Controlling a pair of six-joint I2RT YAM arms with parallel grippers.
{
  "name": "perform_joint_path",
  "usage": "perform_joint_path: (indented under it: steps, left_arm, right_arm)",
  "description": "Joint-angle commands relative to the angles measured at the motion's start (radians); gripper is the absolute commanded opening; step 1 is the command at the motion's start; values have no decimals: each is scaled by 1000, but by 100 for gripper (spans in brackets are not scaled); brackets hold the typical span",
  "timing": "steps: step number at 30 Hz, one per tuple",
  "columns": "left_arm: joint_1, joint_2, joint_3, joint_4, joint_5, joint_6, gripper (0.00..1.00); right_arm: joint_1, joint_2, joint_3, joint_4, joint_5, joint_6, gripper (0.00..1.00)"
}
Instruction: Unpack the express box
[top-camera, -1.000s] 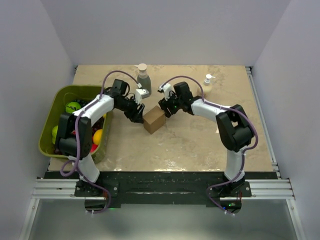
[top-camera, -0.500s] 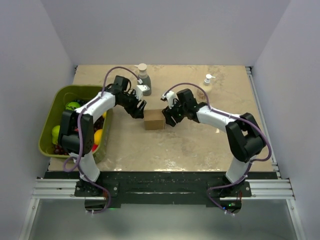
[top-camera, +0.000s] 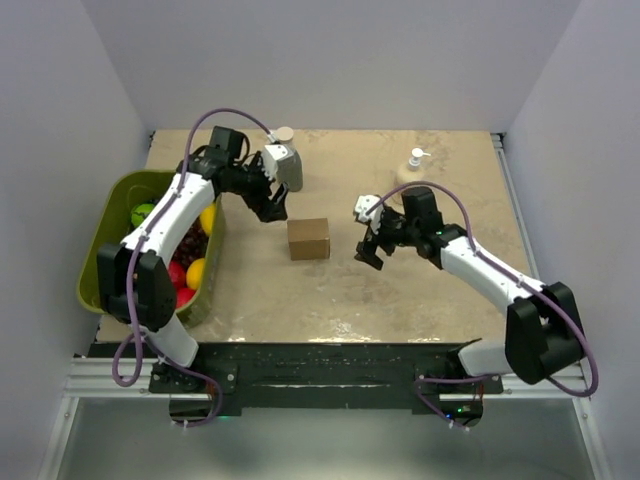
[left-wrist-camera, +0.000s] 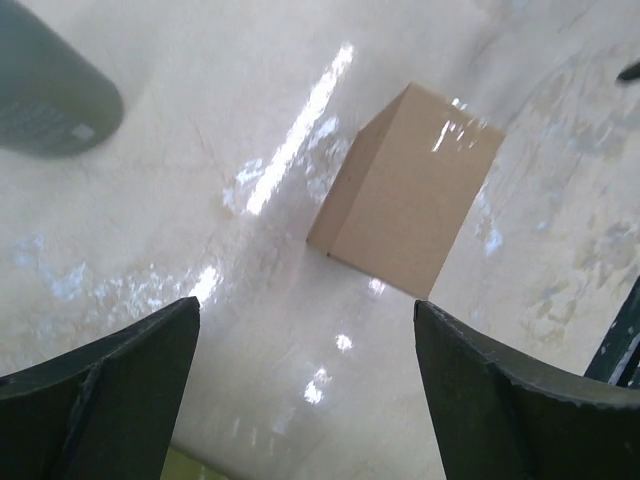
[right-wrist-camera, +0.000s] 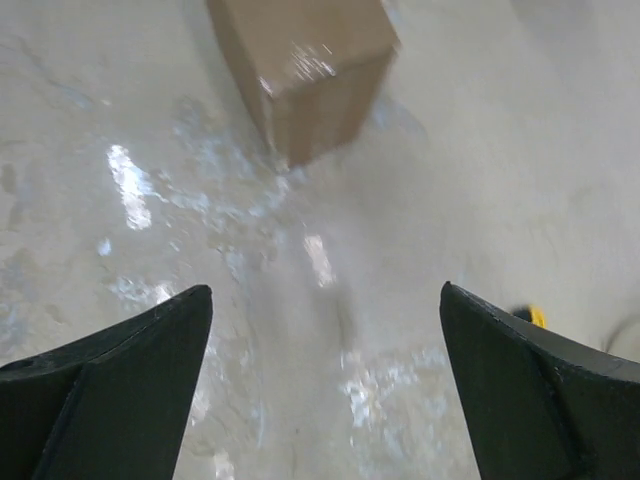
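Top camera looks down from behind the arms (top-camera: 172, 213), high above the box (top-camera: 308, 238); both wrist cameras peer close at that same box, opposite sides.

Table (top-camera: 400, 300) top pale beige, marbled, glossy; bright streaks of glare (left-wrist-camera: 300, 120) lie across it in both wrist views. Plain pale grey-white walls close it in on three sides: back wall (top-camera: 330, 60), left wall (top-camera: 50, 150), right wall (top-camera: 590, 150). A metal rail (top-camera: 522, 230) runs along the table's right edge. A black strip (top-camera: 330, 355) spans the near edge, with silver aluminium rails (top-camera: 320, 378) just in front of it. Lower down, dull grey floor (top-camera: 320, 440). Light even and soft, shadows faint.
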Motion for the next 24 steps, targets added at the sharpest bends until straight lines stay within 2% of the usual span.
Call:
perform_joint_path:
  steps: [1, 5, 14, 21, 24]
  left_arm:
    - [-35, 47, 67, 27, 135, -58, 92]
    - [-60, 140, 124, 28, 194, -58, 92]
    - [-77, 264, 153, 14, 248, 2, 92]
    - [-78, 316, 147, -55, 303, 103, 84]
    - [-78, 341, 149, -88, 317, 158, 80]
  right_arm:
    - [54, 56, 17, 93, -115, -94, 99]
    - [79, 156, 83, 136, -137, -51, 99]
    - [117, 236, 120, 258, -130, 30, 99]
    - [131, 300, 139, 281, -118, 36, 98]
    - [129, 328, 157, 270, -106, 15, 95]
